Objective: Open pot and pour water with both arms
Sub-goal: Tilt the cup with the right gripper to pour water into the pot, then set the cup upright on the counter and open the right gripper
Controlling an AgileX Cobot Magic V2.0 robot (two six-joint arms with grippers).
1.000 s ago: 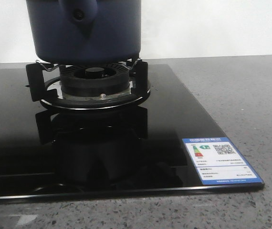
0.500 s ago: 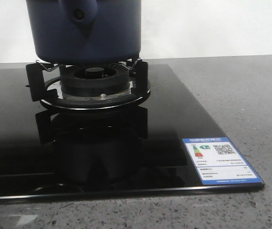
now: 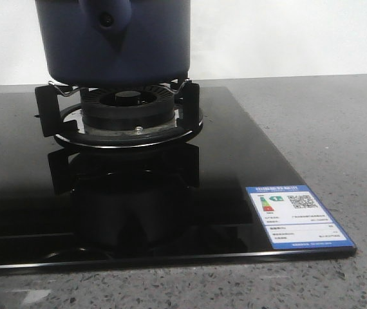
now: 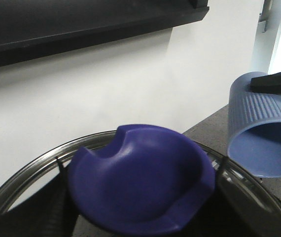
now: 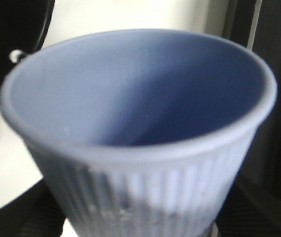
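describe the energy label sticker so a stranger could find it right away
Start at the black glass cooktop on the speckled grey counter. At its front right corner lies the sticker, a blue-bordered white rectangle with a QR code, the only pale patch on the glass.

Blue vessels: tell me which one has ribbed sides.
The pale blue cup, tipped with its open mouth down beside the glass lid. The dark navy pot on the burner has smooth, straight sides.
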